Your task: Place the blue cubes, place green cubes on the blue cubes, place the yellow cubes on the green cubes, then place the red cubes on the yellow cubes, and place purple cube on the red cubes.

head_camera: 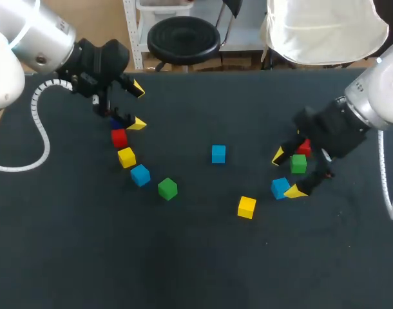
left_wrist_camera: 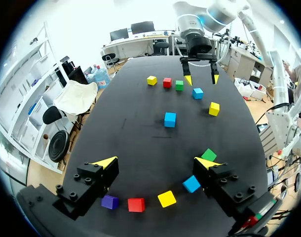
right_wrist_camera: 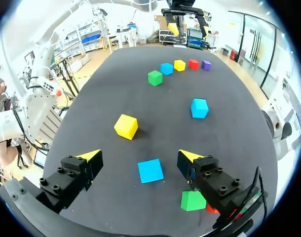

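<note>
Hovering released: left claw (head_camera: 138,106) above purple cube (left_wrist_camera: 110,202); right claw (head_camera: 287,173) above blue cube (right_wrist_camera: 150,171).

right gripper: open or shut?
Open: the right gripper has its fingers wide apart; the blue cube between them touches neither.

furniture: bench (head_camera: 183,270) under a dark, near-black matte cover, filling most of the head view | surface: flat and smooth, with a few pale specks and faint scuffs | edge: far edge runs straight across | light: bright, even, from overhead; shadows on the cover soft and short
</note>
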### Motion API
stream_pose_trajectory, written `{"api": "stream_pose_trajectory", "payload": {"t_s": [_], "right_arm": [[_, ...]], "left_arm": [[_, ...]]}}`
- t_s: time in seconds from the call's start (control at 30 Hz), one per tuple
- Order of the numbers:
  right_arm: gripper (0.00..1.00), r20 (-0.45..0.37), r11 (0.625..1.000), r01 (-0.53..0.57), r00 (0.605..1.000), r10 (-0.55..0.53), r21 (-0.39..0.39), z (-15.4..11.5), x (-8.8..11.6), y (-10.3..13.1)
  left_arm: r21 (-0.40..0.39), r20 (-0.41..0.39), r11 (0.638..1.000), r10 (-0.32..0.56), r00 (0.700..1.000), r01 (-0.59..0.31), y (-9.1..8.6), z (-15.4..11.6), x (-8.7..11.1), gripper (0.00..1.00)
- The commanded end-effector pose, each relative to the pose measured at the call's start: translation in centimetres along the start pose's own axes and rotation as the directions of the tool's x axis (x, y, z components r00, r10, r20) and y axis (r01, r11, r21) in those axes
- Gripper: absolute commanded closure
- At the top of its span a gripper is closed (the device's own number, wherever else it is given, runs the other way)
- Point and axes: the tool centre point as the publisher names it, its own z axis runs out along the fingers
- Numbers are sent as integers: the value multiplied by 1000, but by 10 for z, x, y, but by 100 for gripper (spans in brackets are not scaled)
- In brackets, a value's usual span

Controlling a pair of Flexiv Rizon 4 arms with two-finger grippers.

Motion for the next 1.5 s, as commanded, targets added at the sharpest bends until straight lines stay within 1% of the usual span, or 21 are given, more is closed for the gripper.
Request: {"api": "stream_pose_trajectory", "payload": {"t_s": [0.03, 0.23, 0.27, 0.33, 0.37, 0.43, 0.6, 0.77, 0.97, 1.07, 1.27, 1.5], "right_arm": [[0, 1, 1000, 0, 1000, 0, 0, 0, 0, 0], [0, 1, 1000, 0, 1000, 0, 0, 0, 0, 0], [0, -9, 1000, 20, 1000, -20, -11, 2, -2, 0], [0, -36, 999, 4, 999, -5, -34, 3, -2, -1], [0, -10, 998, 12, 1000, -13, -57, 3, -2, -2], [0, -2, 998, 25, 1000, -25, -65, 4, -1, -2], [0, -22, 993, 68, 997, -70, -94, 8, -1, 2], [0, -41, 989, 99, 994, -104, -113, 6, 5, 5], [0, -50, 992, 72, 996, -78, -100, 6, 16, 12], [0, -75, 995, 41, 996, -48, -95, 10, 20, 15], [0, -51, 996, 64, 996, -67, -63, 14, 22, 21], [0, -16, 995, 92, 996, -92, -31, 15, 30, 17]], "left_arm": [[1, -2, 1000, 0, 1000, 0, 0, 0, 0, 0], [1, -2, 1000, 0, 1000, 0, 0, 0, 0, 0], [1, -2, 1000, 0, 1000, 0, 0, 0, 0, 0], [1, -2, 1000, 0, 1000, 0, 0, 0, 0, 0], [1, -2, 1000, 0, 1000, 0, 0, 0, 0, 0], [1, -2, 1000, 0, 1000, 0, 0, 0, 0, 0], [1, -2, 1000, 0, 1000, 0, 0, 0, 0, 0], [1, -2, 1000, 0, 1000, 0, 0, 0, 0, 0], [1, -2, 1000, 0, 1000, 0, 0, 0, 0, 0], [1, -2, 1000, 0, 1000, 0, 0, 0, 0, 0], [1, -2, 1000, 0, 1000, 0, 0, 0, 0, 0], [1, -2, 1000, 0, 1000, 0, 0, 0, 0, 0]]}}
